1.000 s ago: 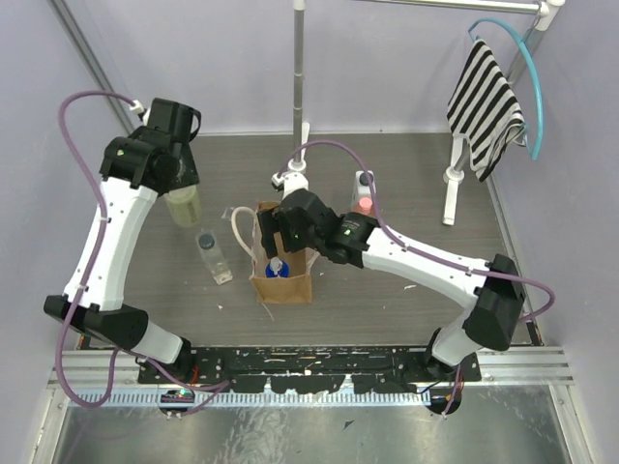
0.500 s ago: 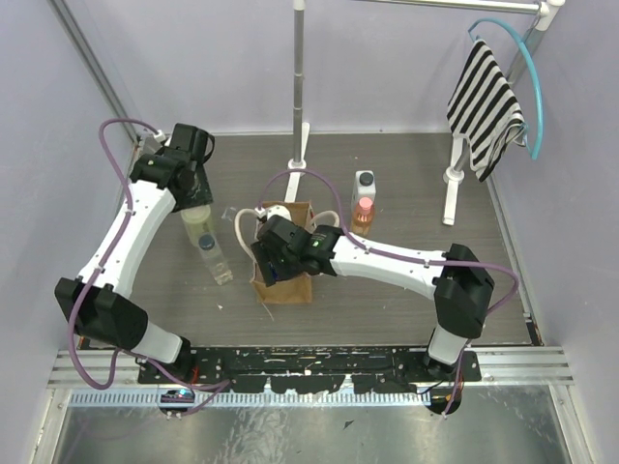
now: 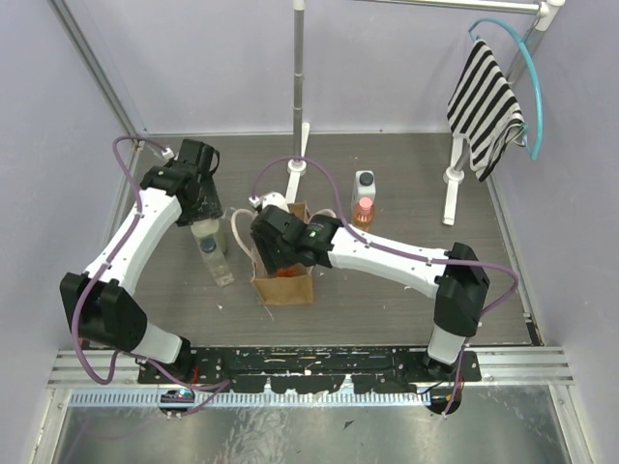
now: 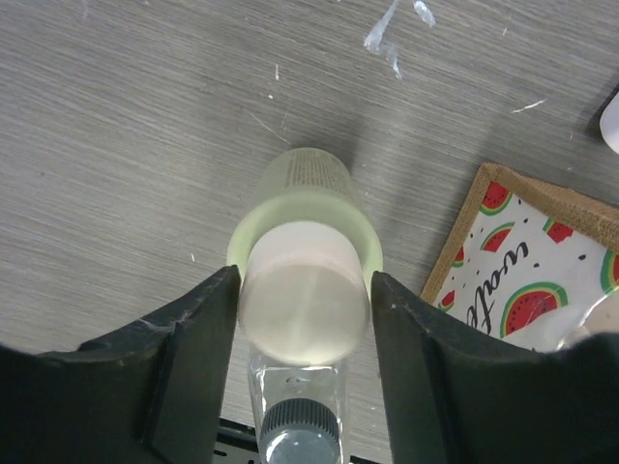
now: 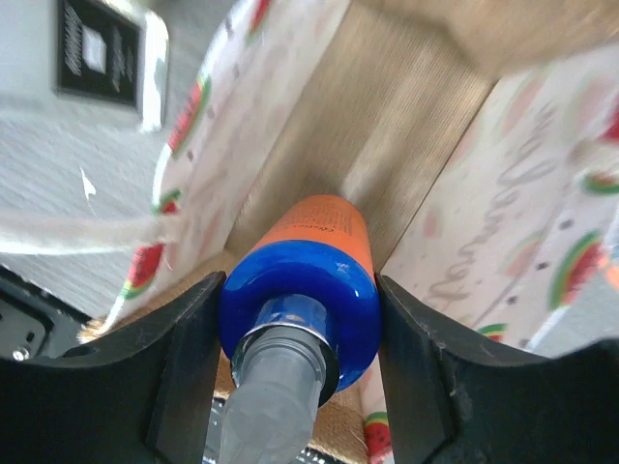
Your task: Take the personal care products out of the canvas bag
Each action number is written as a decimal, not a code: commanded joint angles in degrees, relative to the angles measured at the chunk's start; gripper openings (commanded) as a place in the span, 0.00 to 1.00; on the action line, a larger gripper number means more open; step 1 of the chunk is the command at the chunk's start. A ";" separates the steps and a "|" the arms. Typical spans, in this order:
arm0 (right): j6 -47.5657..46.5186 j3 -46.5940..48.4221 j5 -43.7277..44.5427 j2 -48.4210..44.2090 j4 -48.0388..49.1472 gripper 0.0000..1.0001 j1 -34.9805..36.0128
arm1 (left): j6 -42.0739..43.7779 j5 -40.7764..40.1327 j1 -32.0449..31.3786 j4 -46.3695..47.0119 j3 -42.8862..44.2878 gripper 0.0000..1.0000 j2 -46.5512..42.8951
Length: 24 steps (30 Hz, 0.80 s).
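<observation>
- The right gripper [image 5: 300,290] is down inside the canvas bag [image 3: 282,288]. From the top view its fingers are hidden by the wrist and the bag's walls.
- The right wrist view shows its jaws pressed against both sides of a blue-topped bottle [image 5: 300,309]. The bottle stands in the bag, and its base is out of sight.
- The left gripper [image 4: 305,280] is opening its jaws around the cream-capped bottle [image 4: 305,290], which stands upright on the table [image 3: 368,300] left of the bag.
- From above, the left gripper covers only the top of that bottle.
- A clear bottle with dark cap [image 4: 300,430] stands just beside it and is cut off by the bottom edge of the left wrist view.
- A pink-orange bottle [image 3: 363,213] and a white bottle [image 3: 364,182] stand to the right of the bag, apart from both grippers.
- The bag's lining carries a watermelon print and a script word, which is cut off and not surely legible.
- The fine print on the cream-capped bottle is too small to read.
- The dark print on the blue-topped bottle's orange body is blurred.
</observation>
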 commanded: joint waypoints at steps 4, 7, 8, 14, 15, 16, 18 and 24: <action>-5.92 13.90 11.15 -8.38 1.69 0.21 -3.22 | -1.40 2.72 0.18 3.59 -3.30 0.81 -4.20; -7.69 14.91 12.81 -11.42 3.80 0.21 -6.48 | -1.64 3.79 0.18 4.02 -4.44 0.95 -4.13; -8.04 15.27 13.06 -12.24 4.46 0.21 -7.73 | -1.68 4.09 0.20 3.82 -4.50 0.98 -3.89; -10.45 18.20 11.05 -12.98 7.64 0.21 -14.97 | -2.12 5.00 0.18 4.17 -4.21 0.99 -5.12; -10.80 18.53 10.38 -12.61 8.29 0.21 -16.46 | -2.17 5.02 0.21 4.28 -4.15 0.99 -5.38; -11.08 18.62 9.58 -12.20 9.12 0.21 -17.76 | -2.20 5.02 0.14 4.29 -4.07 0.99 -5.60; -11.44 18.84 8.02 -10.92 10.61 0.21 -20.19 | -2.17 4.90 0.21 3.84 -3.74 0.99 -5.81; -10.98 16.35 4.92 -6.20 14.00 0.20 -25.19 | -2.15 3.59 0.19 1.82 -2.15 0.99 -7.53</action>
